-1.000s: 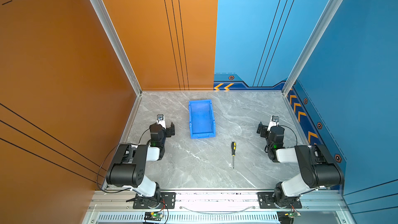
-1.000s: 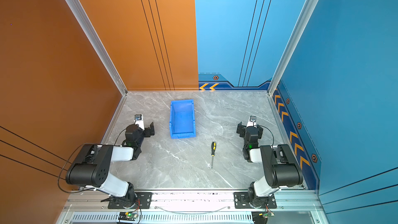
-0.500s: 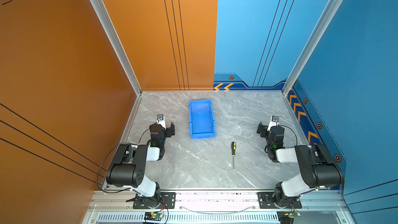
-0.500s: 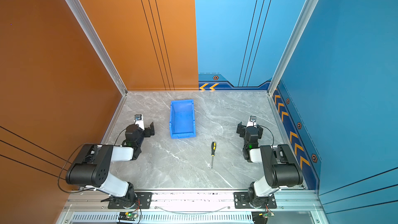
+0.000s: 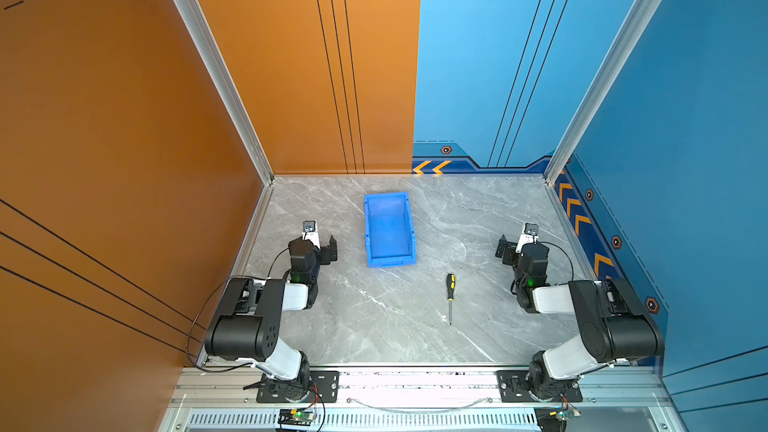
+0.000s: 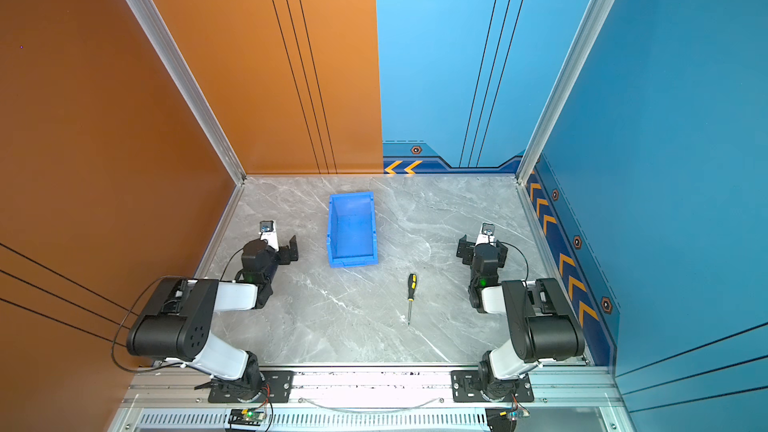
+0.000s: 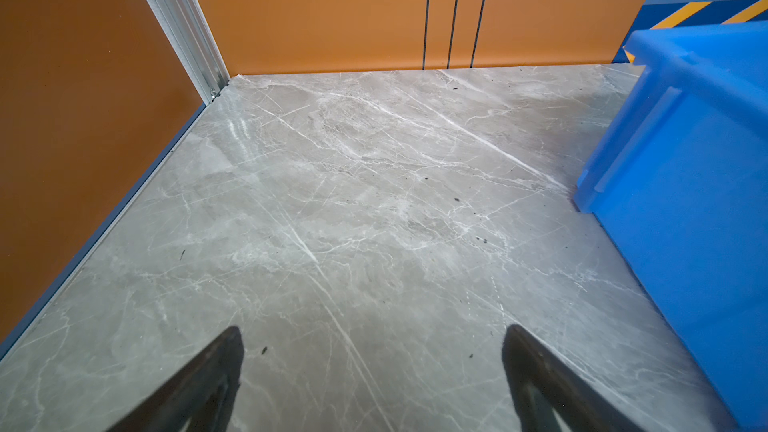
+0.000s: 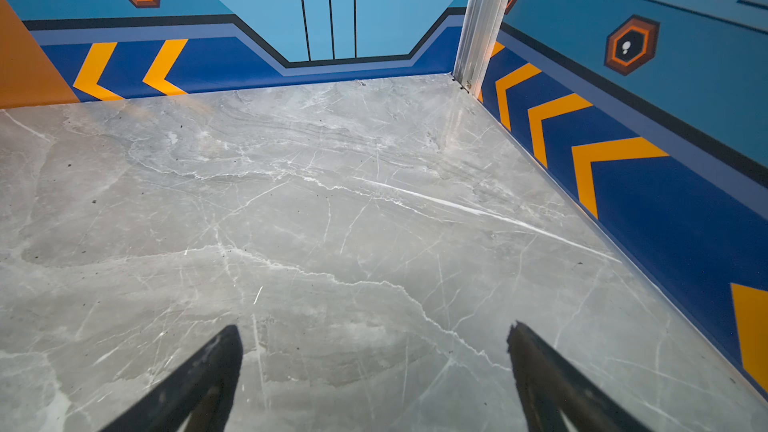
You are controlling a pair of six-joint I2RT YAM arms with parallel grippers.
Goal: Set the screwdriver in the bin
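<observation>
The screwdriver (image 5: 450,289) (image 6: 411,289), with a black-and-yellow handle and a thin shaft, lies flat on the grey marble floor, handle toward the bin, seen in both top views. The blue bin (image 5: 390,261) (image 6: 352,261) stands upright and empty, a little back and left of it; its side wall (image 7: 685,201) shows in the left wrist view. My left gripper (image 5: 321,243) (image 6: 286,248) (image 7: 372,338) rests open left of the bin. My right gripper (image 5: 517,243) (image 6: 483,245) (image 8: 374,336) rests open far right of the screwdriver. Neither wrist view shows the screwdriver.
Orange walls (image 5: 124,118) close the left and back left, blue walls (image 5: 685,160) the back right and right. An aluminium rail (image 5: 415,380) with both arm bases runs along the front edge. Bare marble floor (image 5: 374,326) lies between the arms.
</observation>
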